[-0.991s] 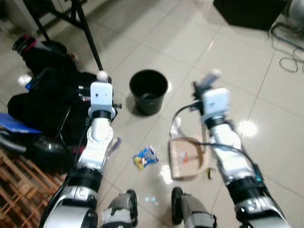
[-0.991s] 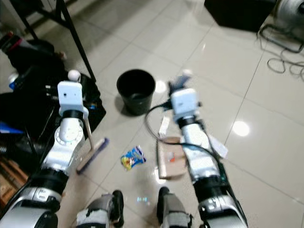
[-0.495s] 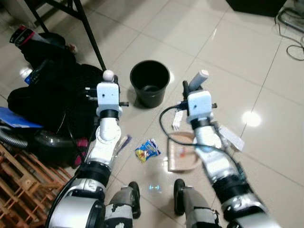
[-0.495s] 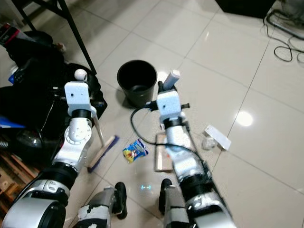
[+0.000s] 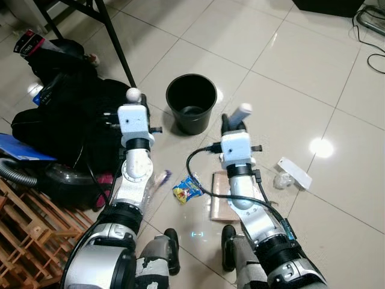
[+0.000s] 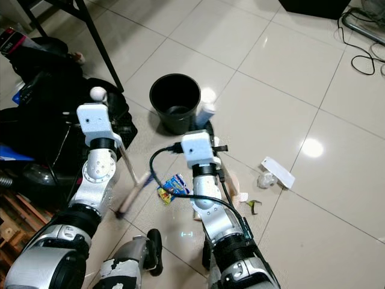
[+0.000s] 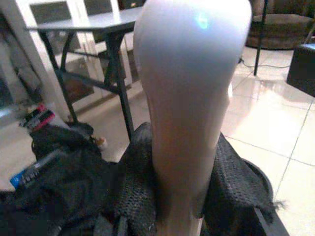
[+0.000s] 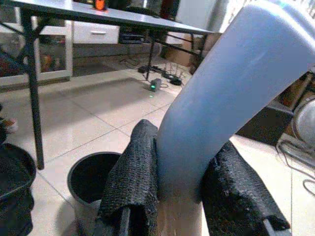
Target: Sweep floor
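My left gripper [image 5: 133, 106] is shut on the pale handle [image 7: 189, 98] of a hand brush. Its brush head [image 6: 135, 193] rests on the tiles just left of a blue and yellow snack wrapper [image 5: 187, 189]. My right gripper [image 5: 232, 126] is shut on the light blue handle [image 8: 231, 93] of a tan dustpan [image 5: 219, 201]. The dustpan lies on the floor right of the wrapper, partly hidden by my right arm. A black bucket [image 5: 191, 102] stands upright just beyond both grippers. White paper litter [image 5: 295, 173], crumpled plastic [image 5: 281, 179] and a green scrap [image 6: 252, 206] lie to the right.
Black bags [image 5: 66, 108] and a vacuum [image 5: 60, 180] crowd the left. A black table leg [image 5: 117, 45] slants down behind them. A wooden pallet [image 5: 30, 241] sits at the bottom left and cables [image 5: 370, 15] at the top right. My feet [image 5: 171, 247] stand near the wrapper.
The camera has shifted. My right arm has swung left, bringing the dustpan closer to the wrapper. The brush head has moved right towards the wrapper.
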### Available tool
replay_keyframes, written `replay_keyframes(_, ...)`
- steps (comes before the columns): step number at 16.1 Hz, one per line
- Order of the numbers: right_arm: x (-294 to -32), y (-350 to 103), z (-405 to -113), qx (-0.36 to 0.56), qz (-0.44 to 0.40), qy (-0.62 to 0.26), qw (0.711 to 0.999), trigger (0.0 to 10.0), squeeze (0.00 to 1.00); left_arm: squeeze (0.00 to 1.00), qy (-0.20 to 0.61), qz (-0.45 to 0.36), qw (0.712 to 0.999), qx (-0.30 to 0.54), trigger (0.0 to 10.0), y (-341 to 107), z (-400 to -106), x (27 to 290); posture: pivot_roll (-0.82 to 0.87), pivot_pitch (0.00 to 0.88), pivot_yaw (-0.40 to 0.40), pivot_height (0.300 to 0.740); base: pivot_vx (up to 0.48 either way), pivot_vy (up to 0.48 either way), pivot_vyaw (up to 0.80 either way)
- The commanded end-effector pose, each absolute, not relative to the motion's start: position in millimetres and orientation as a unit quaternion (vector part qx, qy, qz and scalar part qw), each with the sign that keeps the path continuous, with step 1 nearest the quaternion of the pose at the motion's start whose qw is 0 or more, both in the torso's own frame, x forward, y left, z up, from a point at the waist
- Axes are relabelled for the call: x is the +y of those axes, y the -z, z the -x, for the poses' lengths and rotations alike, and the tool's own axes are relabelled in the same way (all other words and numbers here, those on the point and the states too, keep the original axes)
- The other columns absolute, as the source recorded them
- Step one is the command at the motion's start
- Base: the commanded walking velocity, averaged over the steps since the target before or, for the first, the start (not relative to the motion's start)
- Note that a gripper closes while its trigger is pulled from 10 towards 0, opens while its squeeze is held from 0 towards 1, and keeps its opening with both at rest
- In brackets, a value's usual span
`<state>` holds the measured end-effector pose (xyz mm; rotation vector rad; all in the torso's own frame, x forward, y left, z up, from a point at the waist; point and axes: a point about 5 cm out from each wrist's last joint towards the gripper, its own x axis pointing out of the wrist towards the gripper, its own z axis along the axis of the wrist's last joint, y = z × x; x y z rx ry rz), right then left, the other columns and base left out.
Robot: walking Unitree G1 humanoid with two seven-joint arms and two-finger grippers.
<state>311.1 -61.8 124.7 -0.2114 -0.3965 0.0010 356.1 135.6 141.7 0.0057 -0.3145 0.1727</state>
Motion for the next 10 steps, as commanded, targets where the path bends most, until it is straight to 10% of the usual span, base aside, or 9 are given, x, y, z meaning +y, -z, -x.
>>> replay_keyframes(1,-58,-119,-308,-0.183,0.09,0.002,0.979,10.0,0.0,0.0,-0.084,0.044,0.986,-0.141,10.0,-136,-355,128,0.06,0.383,0.056,0.74,0.0,0.0,0.0)
replay_keyframes(10,-48,-108,-304,-0.152,0.077,-0.009,0.985,10.0,0.0,0.0,-0.131,0.267,0.951,-0.083,10.0,-135,-360,102,0.06,0.384,0.065,0.74,0.0,0.0,0.0)
